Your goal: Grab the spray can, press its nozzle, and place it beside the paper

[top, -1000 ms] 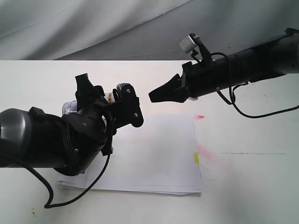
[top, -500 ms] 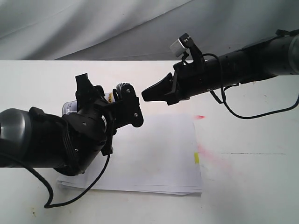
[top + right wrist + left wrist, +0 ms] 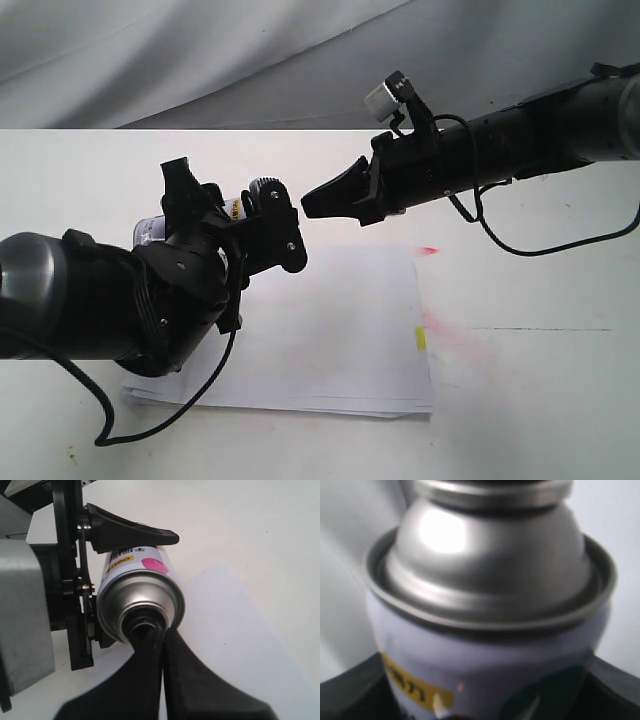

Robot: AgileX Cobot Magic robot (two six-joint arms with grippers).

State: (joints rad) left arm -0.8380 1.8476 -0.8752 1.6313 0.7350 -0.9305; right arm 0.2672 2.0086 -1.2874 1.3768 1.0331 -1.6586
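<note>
Silver metal spray can (image 3: 142, 592) clamped in left jaws.
Right jaws, pressed together, almost touch its tiny black nozzle (image 3: 140, 620).

Right tool (image 3: 304, 207) at spray can's (image 3: 141, 586) nozzle (image 3: 136, 620), paper (image 3: 340, 330) — below

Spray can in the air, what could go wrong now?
The shut right gripper nears the tiny black nozzle with narrow tips, so they might slip off. Pushing could slide the silver metal spray can in the left gripper. Spray may stain the white paper nearby, like the pink marks beside it.
</note>
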